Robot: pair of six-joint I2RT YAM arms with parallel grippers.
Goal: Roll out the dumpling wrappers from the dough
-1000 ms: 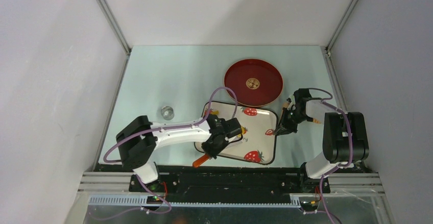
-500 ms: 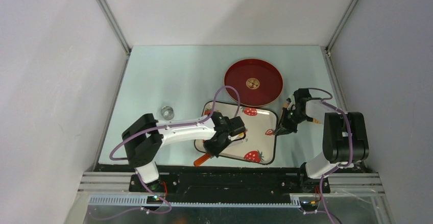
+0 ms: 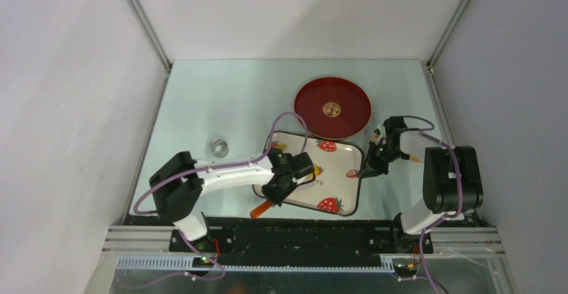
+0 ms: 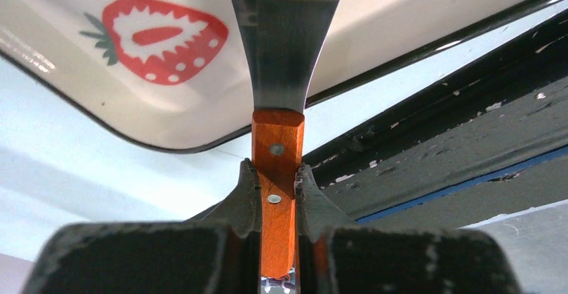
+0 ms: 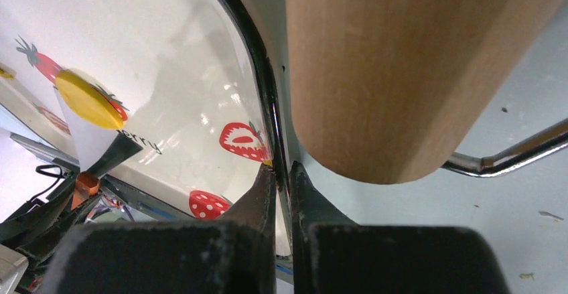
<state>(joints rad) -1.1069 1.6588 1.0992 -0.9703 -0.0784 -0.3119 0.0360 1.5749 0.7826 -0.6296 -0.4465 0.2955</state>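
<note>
Top external: the left fingers (image 3: 274, 193) reach over the near left corner of the strawberry tray (image 3: 338, 160), and the right fingers (image 3: 370, 167) sit at its right rim. The red plate (image 3: 311, 110) beyond shows no yellow dough. The bench (image 3: 221, 100) is pale blue-green, boxed in by plain grey walls (image 3: 67, 106) and metal posts.

Left wrist: the fingers pinch the orange handle of a spatula (image 4: 276, 147), whose blade lies over the tray.

Right wrist: the fingers are pressed together on the tray's black rim, with a rolling pin (image 5: 402, 73) just beside them. One yellow lump of dough lies on the tray, beside the blade's edge. A dough scrap (image 5: 5, 73) lies further off. Rolling still looks to be done for this piece; carrying it to the plate seems left.
</note>
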